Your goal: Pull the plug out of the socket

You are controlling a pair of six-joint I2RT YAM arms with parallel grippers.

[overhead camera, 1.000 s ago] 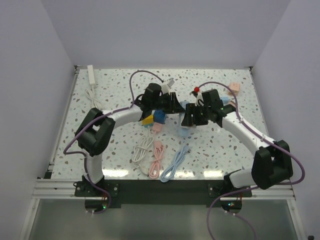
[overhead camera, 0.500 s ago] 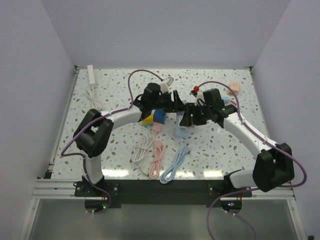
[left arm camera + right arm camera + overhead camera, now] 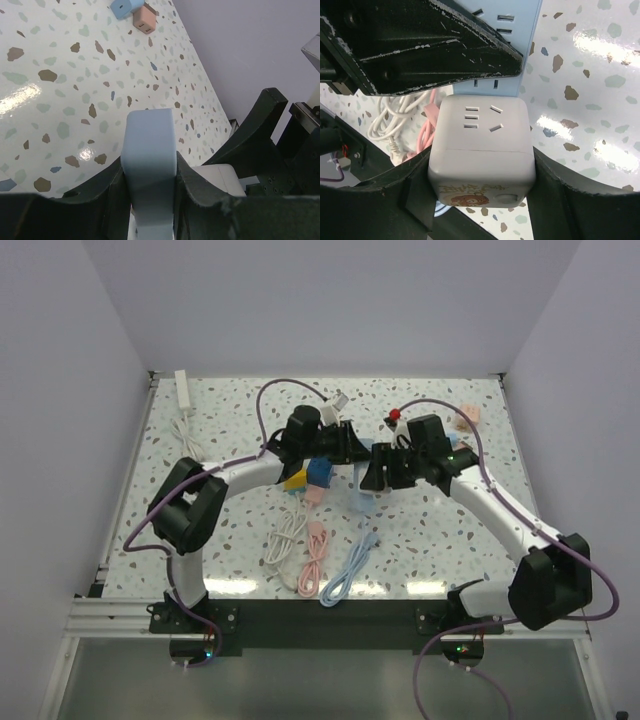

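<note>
Two robot arms meet over the middle of the speckled table [image 3: 430,550], each gripping one part of the same assembly. The left gripper [image 3: 150,172] has its fingers clamped on the broad faces of a pale blue power strip [image 3: 362,502], which sits at mid-table between the arms. The right gripper [image 3: 482,160] squeezes a white cube plug [image 3: 482,130] between its fingers. The cube's far end rests against the slotted face of the strip, and the right wrist view shows no gap between them.

Compared with a second ago, the two grippers have risen a little. The power strip has edged slightly toward the left arm, and the right arm's elbow has swung out toward the near right corner. The white cable [image 3: 287,538], pink cable [image 3: 314,555] and blue cable [image 3: 348,568] lie coiled where they were, near the front edge. The yellow adapter [image 3: 295,480] and blue adapter [image 3: 319,472] beside the left arm are also unmoved, as is the pink adapter [image 3: 466,417] at the far right.
</note>
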